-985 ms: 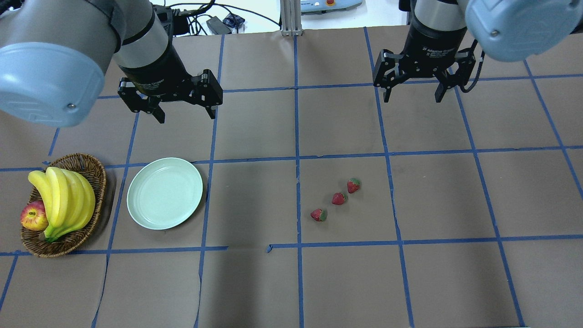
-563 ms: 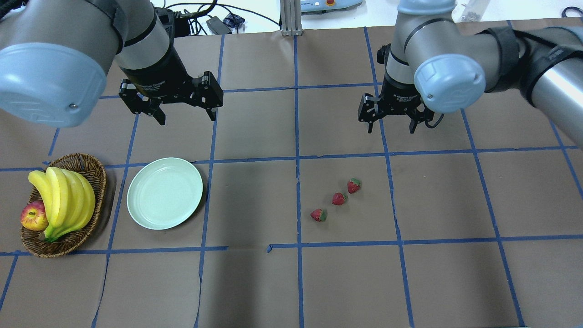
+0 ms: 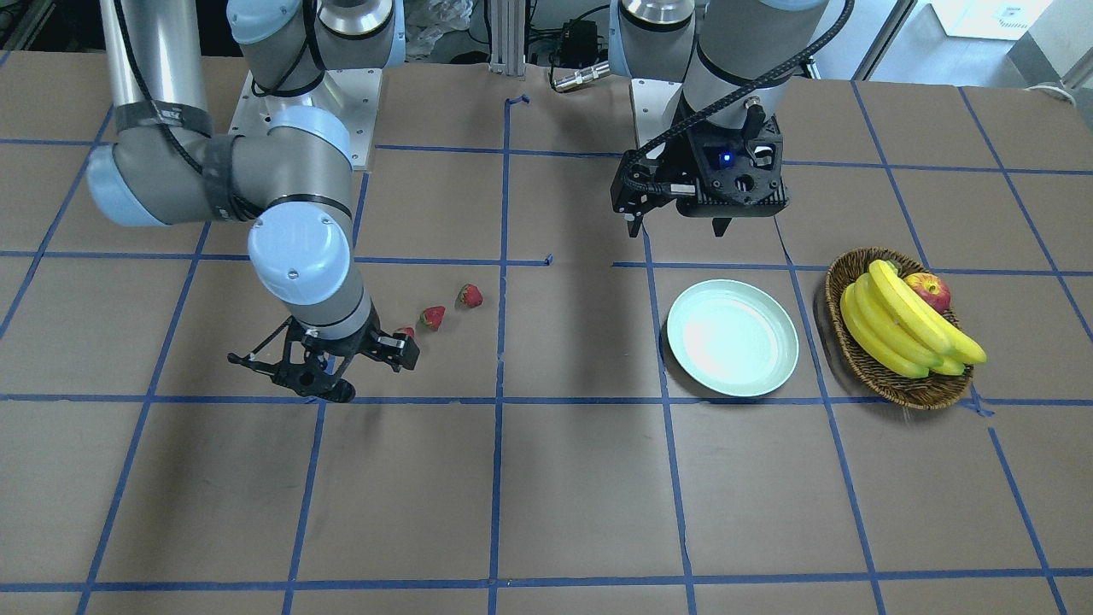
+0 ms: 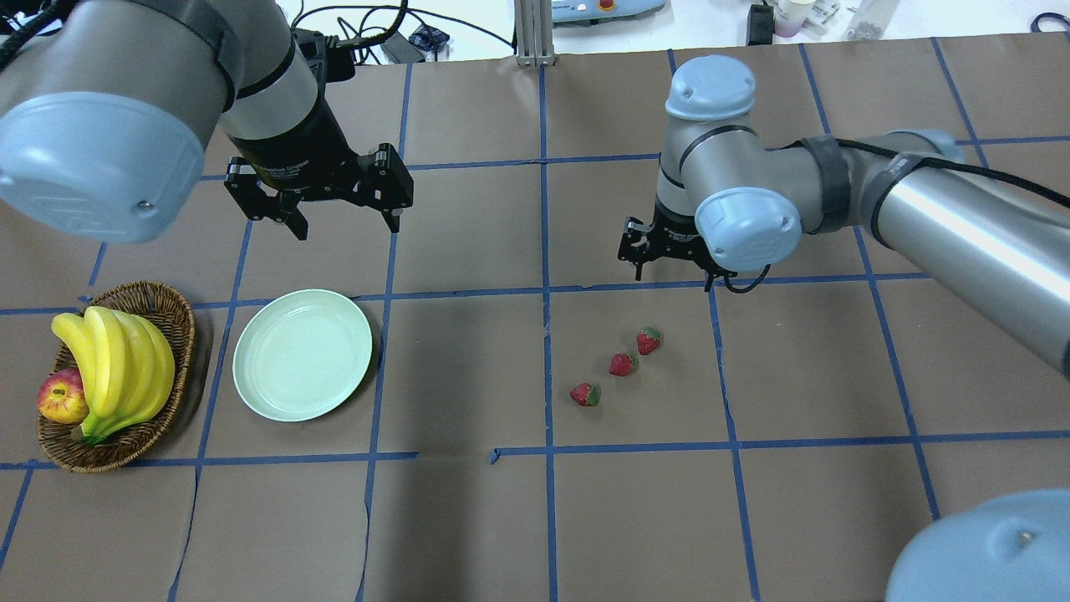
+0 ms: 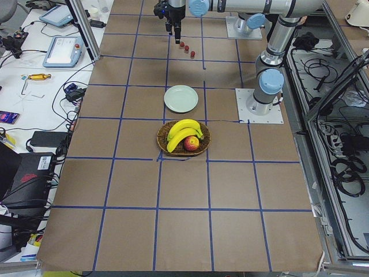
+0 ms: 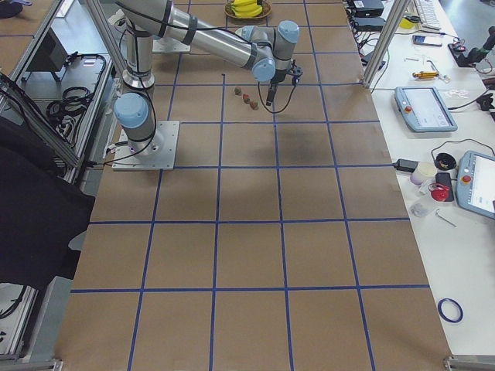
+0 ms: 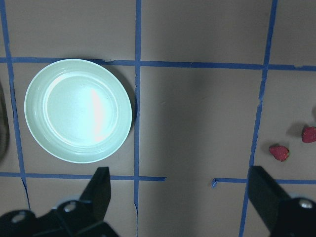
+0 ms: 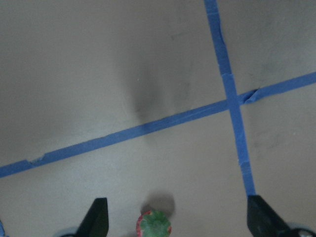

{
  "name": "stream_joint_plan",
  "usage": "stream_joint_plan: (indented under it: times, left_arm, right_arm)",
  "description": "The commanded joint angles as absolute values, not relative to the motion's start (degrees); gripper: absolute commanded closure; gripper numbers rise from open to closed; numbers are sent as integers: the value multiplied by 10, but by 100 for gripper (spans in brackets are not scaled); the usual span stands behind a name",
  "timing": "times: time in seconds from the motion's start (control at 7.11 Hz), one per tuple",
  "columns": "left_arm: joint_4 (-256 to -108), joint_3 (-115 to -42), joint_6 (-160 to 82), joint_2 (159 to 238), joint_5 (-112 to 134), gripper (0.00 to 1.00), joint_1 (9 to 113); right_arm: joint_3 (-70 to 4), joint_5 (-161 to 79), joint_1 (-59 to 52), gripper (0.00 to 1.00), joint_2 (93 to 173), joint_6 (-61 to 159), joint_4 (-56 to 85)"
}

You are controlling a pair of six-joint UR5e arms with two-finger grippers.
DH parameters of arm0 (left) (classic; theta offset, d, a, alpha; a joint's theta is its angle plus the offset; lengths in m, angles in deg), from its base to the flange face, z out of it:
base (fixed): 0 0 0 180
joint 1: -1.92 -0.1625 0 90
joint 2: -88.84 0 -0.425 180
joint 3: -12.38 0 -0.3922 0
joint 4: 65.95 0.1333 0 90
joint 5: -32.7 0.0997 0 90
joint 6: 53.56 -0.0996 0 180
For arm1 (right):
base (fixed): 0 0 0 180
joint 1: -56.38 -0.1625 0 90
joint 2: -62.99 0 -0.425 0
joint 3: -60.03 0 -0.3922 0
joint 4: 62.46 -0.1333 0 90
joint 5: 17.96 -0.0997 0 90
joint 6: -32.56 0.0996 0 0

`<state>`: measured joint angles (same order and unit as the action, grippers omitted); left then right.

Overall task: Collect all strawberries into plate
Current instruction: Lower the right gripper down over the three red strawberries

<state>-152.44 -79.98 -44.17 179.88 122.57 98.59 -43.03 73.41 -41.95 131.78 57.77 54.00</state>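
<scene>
Three strawberries [image 4: 649, 340] [image 4: 622, 364] [image 4: 585, 395] lie in a diagonal row on the brown table, right of centre. The mint-green plate [image 4: 303, 354] sits empty at the left. My right gripper [image 4: 674, 278] is open and hovers just beyond the farthest strawberry, which shows low between its fingers in the right wrist view [image 8: 154, 223]. My left gripper [image 4: 345, 226] is open and empty, above the table beyond the plate. The left wrist view shows the plate [image 7: 78, 110] and two strawberries [image 7: 279, 152] at its right edge.
A wicker basket [image 4: 117, 451] with bananas [image 4: 117, 368] and an apple [image 4: 63, 395] stands left of the plate. Blue tape lines grid the table. In the front-facing view my right arm's wrist [image 3: 299, 256] partly hides one strawberry.
My right arm has moved almost straight down, bringing its open gripper lower over the table just beyond the strawberries. The left gripper has barely moved.
</scene>
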Motion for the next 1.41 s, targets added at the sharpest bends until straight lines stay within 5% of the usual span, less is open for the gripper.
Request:
stream_joint_plan:
  times: [0.0, 0.42, 0.56, 1.13, 1.27]
  left_arm:
    - [-1525, -801, -443, 1798, 1225, 0, 986]
    - [-1523, -801, -441, 1799, 1225, 0, 986]
    - [-1520, -801, -440, 1801, 1225, 0, 986]
    - [-1518, -801, -439, 1801, 1225, 0, 986]
    - [-1518, -800, -439, 1801, 1225, 0, 986]
  right_arm:
    - [-492, 738, -436, 0, 1307, 617, 620]
    - [-512, 740, -435, 4, 1305, 666, 626]
    - [-516, 735, -436, 23, 1306, 666, 625]
    - [-522, 729, -437, 40, 1308, 671, 624]
    - [-522, 728, -439, 53, 1309, 677, 623]
